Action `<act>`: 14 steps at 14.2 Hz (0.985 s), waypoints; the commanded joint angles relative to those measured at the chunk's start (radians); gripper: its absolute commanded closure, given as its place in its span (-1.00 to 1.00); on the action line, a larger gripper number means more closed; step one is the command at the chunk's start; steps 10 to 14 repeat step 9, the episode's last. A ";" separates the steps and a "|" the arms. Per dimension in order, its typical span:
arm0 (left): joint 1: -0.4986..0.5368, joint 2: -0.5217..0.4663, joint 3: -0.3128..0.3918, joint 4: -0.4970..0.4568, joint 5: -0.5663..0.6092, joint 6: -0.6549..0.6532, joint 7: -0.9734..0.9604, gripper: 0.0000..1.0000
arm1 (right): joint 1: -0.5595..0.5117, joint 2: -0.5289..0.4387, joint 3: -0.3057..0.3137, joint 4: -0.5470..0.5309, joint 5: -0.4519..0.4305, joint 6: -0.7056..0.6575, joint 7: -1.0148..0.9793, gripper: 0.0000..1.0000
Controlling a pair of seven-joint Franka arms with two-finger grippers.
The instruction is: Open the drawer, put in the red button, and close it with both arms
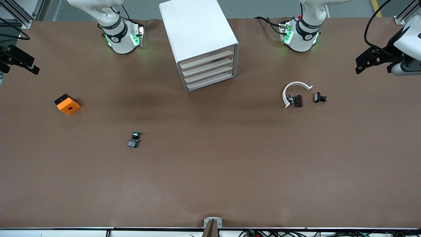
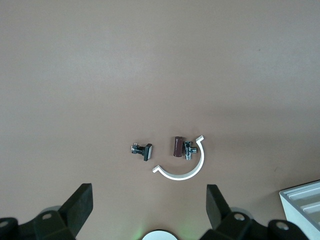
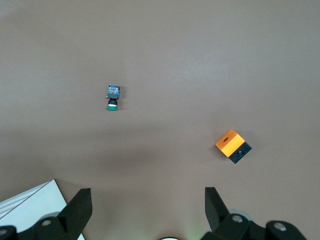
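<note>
**A:** Both arms wait out at the table's ends. The left gripper (image 2: 148,195) and the right gripper (image 3: 147,195) have their fingers spread wide, nothing held.

**B:** Upper centre of the front view is the white boxy cabinet (image 1: 197,29), its four cream-fronted shallow drawers (image 1: 209,68) all shut.

**A:** And the button?

**B:** What looks like the tiny dark-red-capped push button (image 2: 178,147) lies within the curve of a white plastic half-ring (image 2: 186,172), toward the left arm's end. The left arm is nearer. The button's long axis runs along the line between the left fingers, so I'd expect a wrist turn.
</note>
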 commanded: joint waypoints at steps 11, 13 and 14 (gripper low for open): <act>-0.009 0.023 0.004 0.040 0.000 0.000 0.009 -1.00 | -0.005 -0.030 0.020 -0.007 -0.021 0.007 -0.010 -1.00; -0.009 0.023 0.004 0.040 0.000 0.000 0.009 -1.00 | -0.005 -0.030 0.020 -0.007 -0.021 0.007 -0.010 -1.00; -0.009 0.023 0.004 0.040 0.000 0.000 0.009 -1.00 | -0.005 -0.030 0.020 -0.007 -0.021 0.007 -0.010 -1.00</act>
